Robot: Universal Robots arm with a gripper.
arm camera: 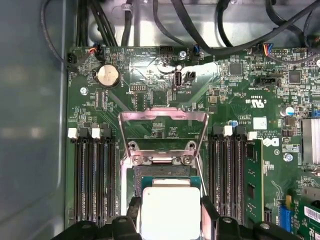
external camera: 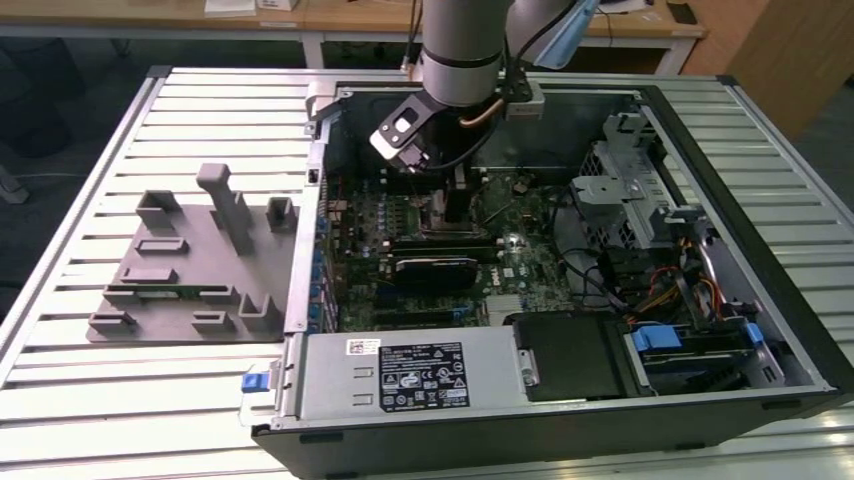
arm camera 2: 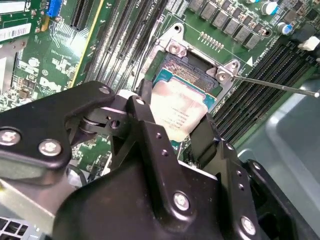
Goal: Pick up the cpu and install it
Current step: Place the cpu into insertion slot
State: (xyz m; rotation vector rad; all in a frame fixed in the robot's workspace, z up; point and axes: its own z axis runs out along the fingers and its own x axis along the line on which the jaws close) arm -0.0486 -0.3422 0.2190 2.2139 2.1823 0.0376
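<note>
Gripper [arm camera 2: 172, 114] first: mine is clamped on the cpu [arm camera 2: 181, 102], with a black finger [arm camera 2: 149, 125] pressed against each of two opposite edges and the silvery-grey top facing up between them. The first wrist view shows the same grip, the chip sitting square between my two fingers.

The cpu hangs low over the socket [arm camera: 165, 172], and its green rim overlaps the socket's dark centre (whether it already rests on the contacts I cannot tell). The socket's metal load frame [arm camera: 162, 120] is swung open on the side away from my fingers. Its thin lever [arm camera 2: 277, 86] sticks out sideways above the memory slots [arm camera 2: 260, 75]. More of these long black slots run along both sides of the socket.

All of this sits on the green motherboard [arm camera: 240, 100]. A round coin battery [arm camera: 106, 75] lies beyond the open frame, near one corner of the board. Black cables [arm camera: 165, 20] loop along the grey case wall past the board's far edge.

In the exterior view my arm [external camera: 461, 50] reaches down from above into the open computer case [external camera: 561, 438], which lies on its side. The power supply [external camera: 400, 375] fills the case's near corner. A grey moulded fixture [external camera: 187, 270] lies on the slatted desk [external camera: 80, 400], just beside the case on the exterior view's left.
</note>
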